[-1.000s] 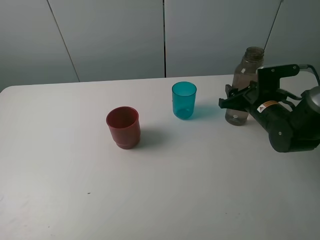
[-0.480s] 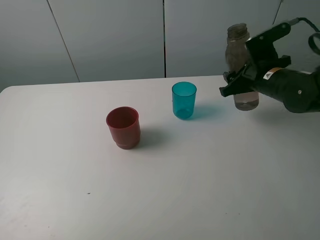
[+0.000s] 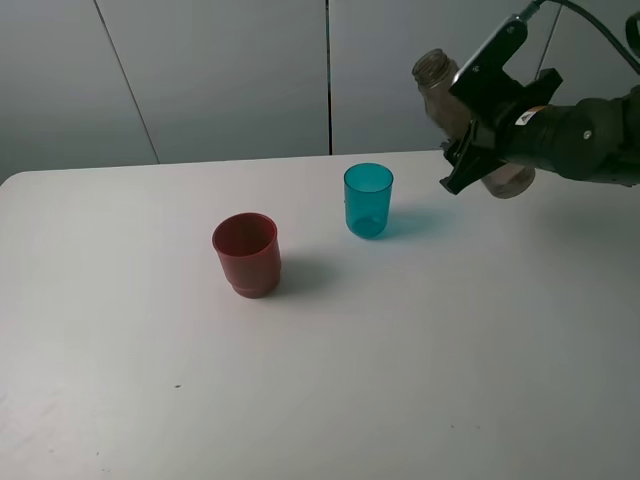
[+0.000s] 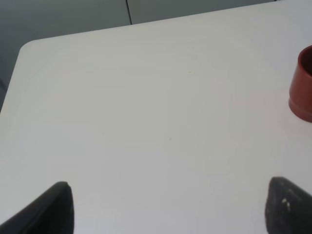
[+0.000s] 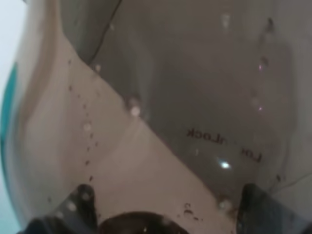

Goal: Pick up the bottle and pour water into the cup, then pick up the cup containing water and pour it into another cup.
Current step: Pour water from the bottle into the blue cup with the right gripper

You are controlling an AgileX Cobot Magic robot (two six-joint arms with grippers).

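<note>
Right claw (image 3: 468, 152) is clamped across the body of the smoky grey-brown bottle (image 3: 443, 92) and holds it in the air, clear of the surface (image 3: 400, 350). In the right wrist view the bottle (image 5: 195, 97) fills nearly the whole picture, pressed between the dark fingertips, with droplets on its wall and a slanted line that I take to be the back edge of the surface, seen through the bottle.

The coming pour turns on where the bottle's mouth sits relative to the teal cup (image 3: 368, 200). The bottle's long axis is tilted, with the open, capless mouth uppermost and leaning toward the cup's side and the base lower, out toward the arm. In the high view the mouth is above the cup and off to its right, not over the opening (how far forward or back it sits cannot be judged from this angle). By my reading, the bottle needs to be carried toward the cup before it is tipped further.

The teal cup stands upright, and the dark red cup (image 3: 246, 253) stands upright well apart from it on the far side from the bottle.

Left claw (image 4: 173, 207) is spread wide over bare surface, gripping nothing, with the dark red cup (image 4: 303, 83) at the edge of its view.

The surface is plain white and matte, and grey wall panels (image 3: 230, 80) rise behind it.
</note>
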